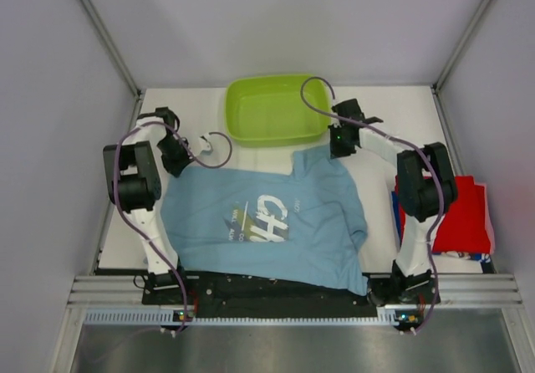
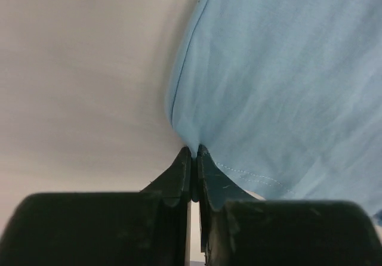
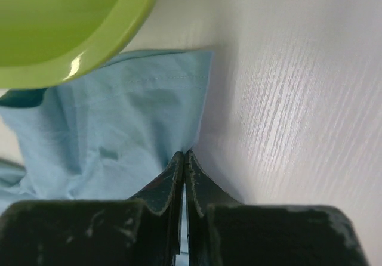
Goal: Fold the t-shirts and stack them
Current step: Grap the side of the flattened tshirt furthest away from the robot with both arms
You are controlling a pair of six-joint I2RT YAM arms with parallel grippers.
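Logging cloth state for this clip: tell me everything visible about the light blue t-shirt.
The light blue t-shirt is soft, wrinkled cloth spread on the white table, white chest lettering facing up. Its near edge overlaps the black rail by the arm bases. The left gripper and right gripper each pinch a far edge, the right one beside the green basin.

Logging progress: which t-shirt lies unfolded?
The light blue t-shirt, spread mid-table, pinched by the left gripper and right gripper; the red t-shirt lies folded at the right edge.
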